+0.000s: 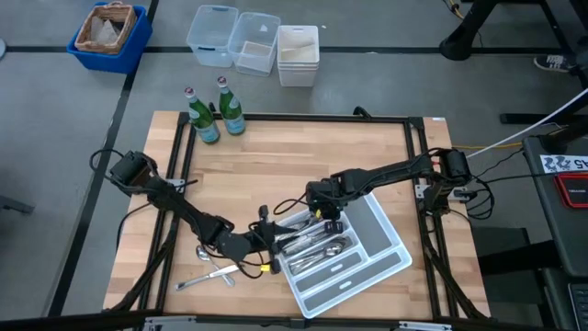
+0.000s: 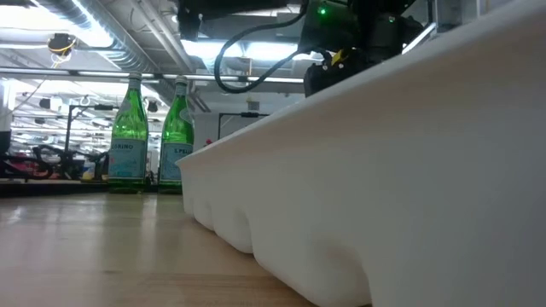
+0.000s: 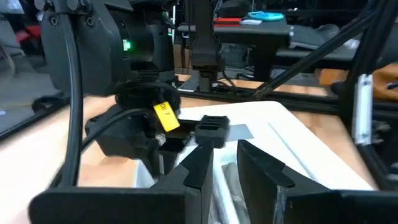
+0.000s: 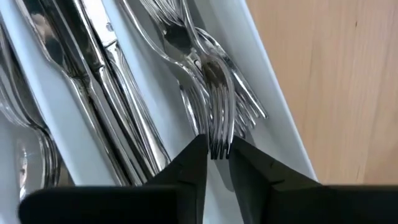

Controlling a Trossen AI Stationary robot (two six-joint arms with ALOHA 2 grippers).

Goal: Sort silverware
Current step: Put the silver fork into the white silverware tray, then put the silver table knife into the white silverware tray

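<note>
The white divided tray (image 1: 402, 259) lies near the table's front, its wall (image 2: 384, 170) filling the low view. Its compartments hold silverware: forks (image 4: 186, 56), knives (image 4: 93, 81), spoons (image 4: 25, 143). A loose spoon (image 1: 204, 254) and another piece (image 1: 208, 276) lie on the wood left of the tray. My right gripper (image 1: 322, 219) points down over the fork compartment, fingertips (image 4: 217, 152) slightly apart on either side of the top fork's tines (image 4: 219, 127). My left gripper (image 1: 265, 241) hovers nearly level at the tray's left corner, open (image 3: 224, 155) by a narrow gap, with only the tray showing through it. My right gripper comes from above with one fingertip (image 4: 198, 155) on each side of the top fork's tine end (image 4: 217, 140). That fork lies on the other forks in the compartment. I cannot tell whether the fingers touch it.
Two green glass bottles (image 1: 204, 119) (image 1: 230, 110) stand at the table's far left, seen also in the low view (image 2: 128, 136). Black frame rails (image 1: 418, 184) border the table. A blue bin (image 1: 108, 37) and clear and white containers (image 1: 234, 39) sit on the floor beyond.
</note>
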